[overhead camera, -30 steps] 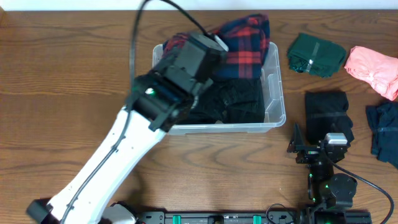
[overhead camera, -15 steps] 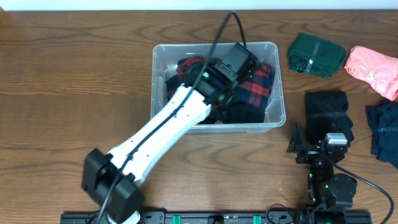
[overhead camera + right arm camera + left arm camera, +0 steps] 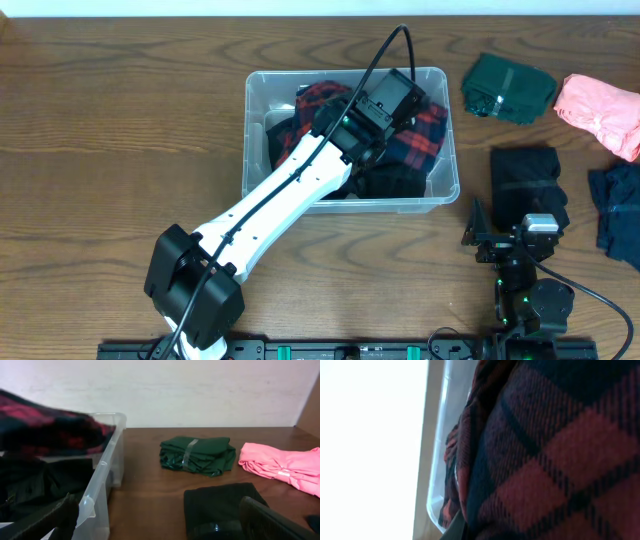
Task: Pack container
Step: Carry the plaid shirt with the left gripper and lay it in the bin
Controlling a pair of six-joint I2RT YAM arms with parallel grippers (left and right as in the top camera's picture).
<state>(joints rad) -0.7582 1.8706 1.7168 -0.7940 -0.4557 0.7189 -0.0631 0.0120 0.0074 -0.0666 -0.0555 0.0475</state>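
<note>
The clear plastic container (image 3: 246, 130) stands at the table's middle back. It holds black clothing (image 3: 400, 182) and a red and navy plaid garment (image 3: 428, 135). My left gripper (image 3: 392, 108) is above the container, holding the plaid garment. The garment fills the left wrist view (image 3: 560, 460), beside the container's wall (image 3: 440, 460). Only a sliver of one finger (image 3: 455, 529) shows there, against the cloth. My right gripper (image 3: 508, 243) is open and empty, low over the table to the right of the container. The container wall (image 3: 100, 495) and the plaid garment (image 3: 45, 425) show in the right wrist view.
To the right of the container lie a folded green garment (image 3: 508, 88), a pink one (image 3: 600, 112), a black one (image 3: 527, 175) just beyond my right gripper, and a dark blue one (image 3: 620, 215) at the right edge.
My left arm swung right across the container with the plaid garment, and the garment went down from the back rim into the container. The right arm has not moved.
</note>
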